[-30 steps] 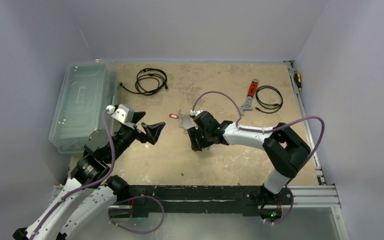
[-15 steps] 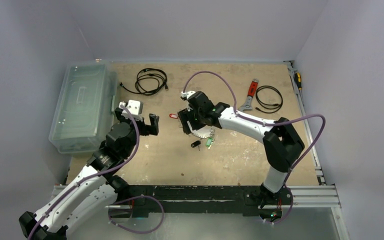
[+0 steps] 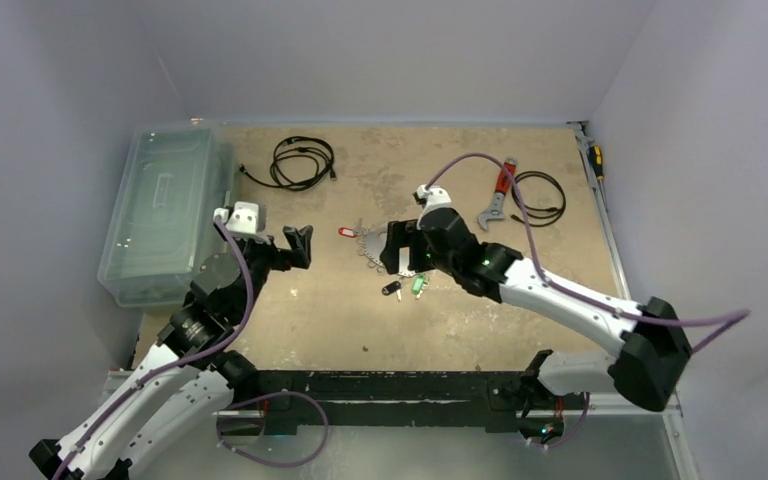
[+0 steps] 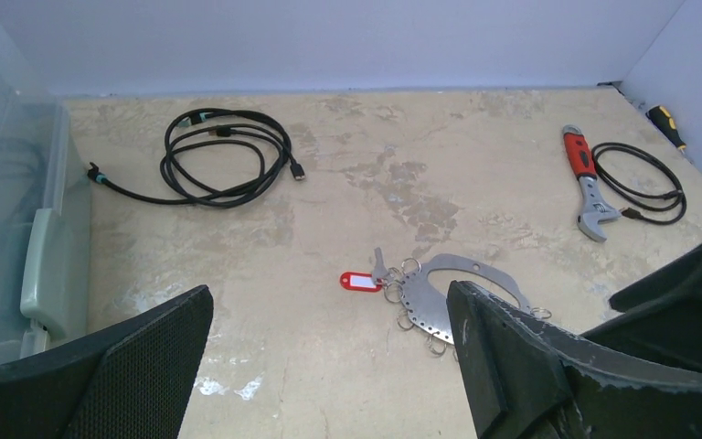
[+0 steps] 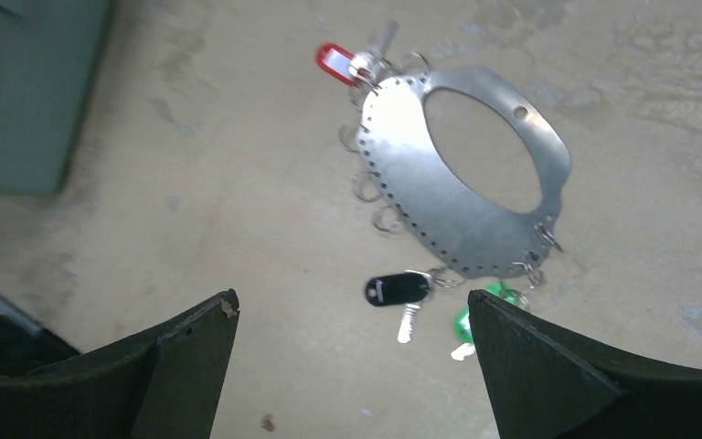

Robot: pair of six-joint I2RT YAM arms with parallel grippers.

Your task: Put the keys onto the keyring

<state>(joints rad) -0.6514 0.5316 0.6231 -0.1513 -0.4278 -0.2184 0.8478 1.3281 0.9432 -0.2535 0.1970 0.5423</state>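
Three keys show, all at the rim of the keyring (image 5: pixel 400 155), which lies flat mid-tabletop (image 3: pixel 360 330). The red-tagged key (image 5: pixel 336 62) is at the far-left rim. The black-tagged key (image 5: pixel 397 289) and green-tagged key (image 3: pixel 418 285) lie side by side at the near rim. Each sits against a small split ring on the perforated edge; can't tell whether every link is actually threaded. A few more small rings (image 5: pixel 366 187) hang bare along the left edge.

Left jaws are wide apart, gripping nothing, left of the keyring and clear of it. Right jaws are also wide apart and empty, above the keyring's near-right side, not touching it.

Surroundings:
- clear lidded bin (image 3: pixel 165 210) on the left edge
- coiled black cable (image 3: pixel 302 162) far left
- red-handled wrench (image 3: pixel 500 190) beside a smaller cable coil (image 3: pixel 538 197) far right
- yellow-and-black screwdriver (image 3: pixel 595 160) by the right rail

All of these are well apart from the keyring; only the arms get in the way.

Occlusions:
- top view: the right arm's (image 3: pixel 560 300) wrist covers the keyring's right half
- left wrist view: the right-hand finger (image 4: pixel 512 366) cuts off the ring's near-right part, and the black and green keys are hidden
- right wrist view: the green tag is partly behind the finger (image 5: pixel 585 384)

Key blades are too small to read in any view.
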